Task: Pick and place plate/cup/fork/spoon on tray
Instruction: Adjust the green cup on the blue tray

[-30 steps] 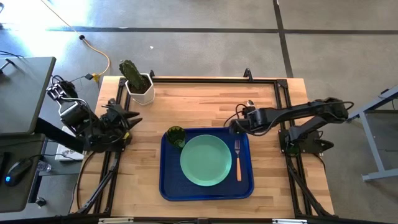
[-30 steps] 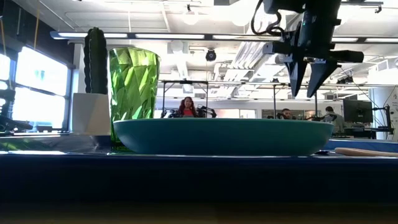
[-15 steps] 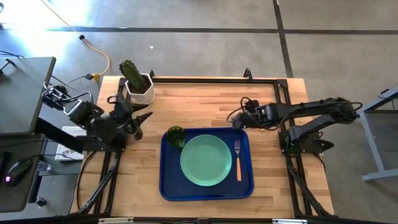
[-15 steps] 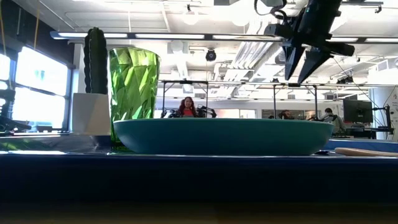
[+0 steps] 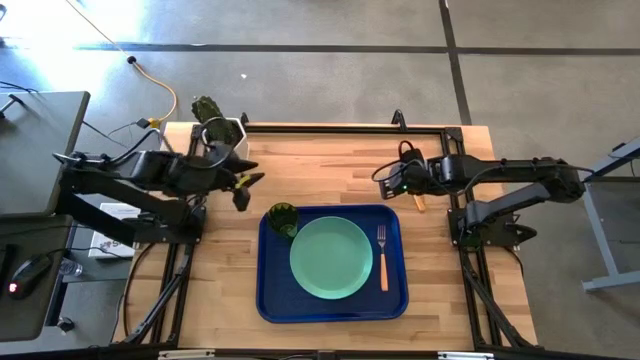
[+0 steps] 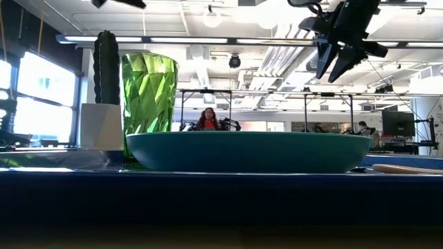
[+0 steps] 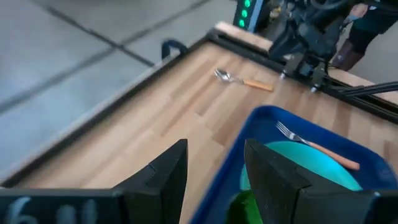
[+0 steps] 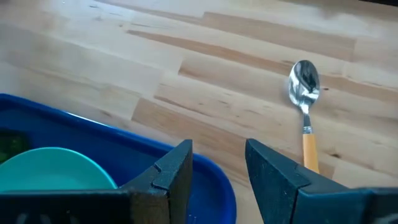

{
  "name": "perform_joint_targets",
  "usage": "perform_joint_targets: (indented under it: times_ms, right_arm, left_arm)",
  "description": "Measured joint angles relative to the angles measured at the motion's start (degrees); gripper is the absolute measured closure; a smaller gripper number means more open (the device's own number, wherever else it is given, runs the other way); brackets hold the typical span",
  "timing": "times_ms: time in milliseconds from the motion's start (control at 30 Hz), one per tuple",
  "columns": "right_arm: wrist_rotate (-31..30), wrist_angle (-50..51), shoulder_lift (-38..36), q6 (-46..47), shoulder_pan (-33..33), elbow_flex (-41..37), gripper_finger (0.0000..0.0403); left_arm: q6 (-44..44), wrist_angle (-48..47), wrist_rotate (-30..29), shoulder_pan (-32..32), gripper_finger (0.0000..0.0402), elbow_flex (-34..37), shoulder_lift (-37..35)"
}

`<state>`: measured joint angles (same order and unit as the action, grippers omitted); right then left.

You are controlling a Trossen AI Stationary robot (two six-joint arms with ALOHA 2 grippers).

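The dark blue tray (image 5: 270, 300) lies at the table's near middle. On it rest the mint-green plate (image 5: 331, 257), the green cup (image 5: 283, 219) standing at its far left corner, and the fork (image 5: 382, 255) right of the plate. The spoon (image 8: 303, 106) lies on the bare wood beyond the tray's far right corner; its orange handle (image 5: 419, 203) shows beside the right arm. My right gripper (image 5: 385, 187) is open, raised above the tray's far right corner. My left gripper (image 5: 247, 189) is open, raised left of the cup.
A white pot with a green cactus (image 5: 222, 135) stands at the table's far left corner, just behind my left arm. Bare wood lies between the two grippers beyond the tray (image 7: 186, 106). People and desks show in the room beyond the table (image 6: 208, 119).
My left gripper has swung from the table's left edge toward the right, to just left of the cup, staying open. My right gripper has risen, tipped, and drawn slightly toward the far edge from over the tray's far right corner. Nothing on the table has moved.
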<state>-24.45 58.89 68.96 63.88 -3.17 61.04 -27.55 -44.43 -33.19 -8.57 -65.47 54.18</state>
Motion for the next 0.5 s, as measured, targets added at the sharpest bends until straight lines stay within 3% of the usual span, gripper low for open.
perform_joint_targets:
  times_ms: [500]
  right_arm:
    - [0.0,0.0,-0.1,-2.9,-1.7,0.0,0.0263]
  left_arm:
    - [-5.4,-1.8,18.5,8.6,0.0255,0.0,12.0]
